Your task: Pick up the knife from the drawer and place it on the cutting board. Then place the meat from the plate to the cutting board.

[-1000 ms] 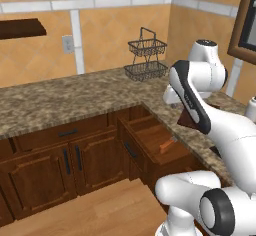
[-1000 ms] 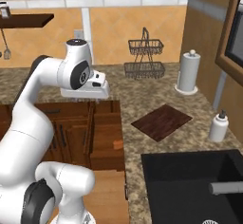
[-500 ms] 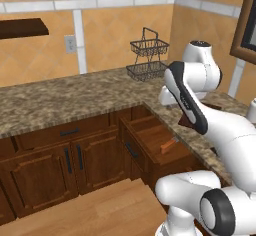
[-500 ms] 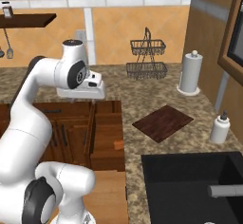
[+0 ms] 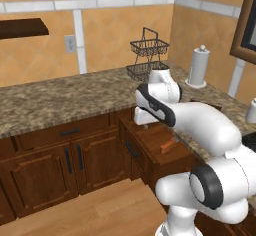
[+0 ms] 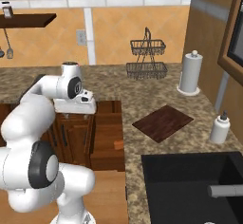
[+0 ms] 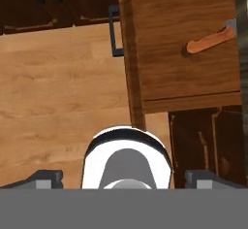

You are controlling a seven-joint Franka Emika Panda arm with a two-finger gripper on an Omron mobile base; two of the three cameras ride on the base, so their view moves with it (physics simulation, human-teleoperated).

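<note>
The reddish-brown drawer [image 5: 161, 141] stands pulled out from under the granite counter, its black bar handle [image 7: 114, 31] facing the floor side. Inside lies the knife [image 7: 207, 39], its orange handle [image 5: 168, 145] near the drawer's middle. My gripper [image 5: 145, 123] hangs above the drawer's front part, pointing down. In the hand view its fingertips [image 7: 46, 177] stand wide apart, open and holding nothing, with the knife up and to the right of them. The dark cutting board [image 6: 163, 122] lies on the counter right of the drawer. The meat and the plate are out of view.
A wire basket [image 6: 146, 57] and a paper towel roll [image 6: 191, 73] stand at the back of the counter. A white bottle [image 6: 220, 129] sits beside the black sink [image 6: 190, 185]. Cabinet doors [image 5: 70, 165] line the left, with wooden floor below.
The hand has swung left and come down over the open drawer. Its jaws stay wide. Knife and board have not moved.
</note>
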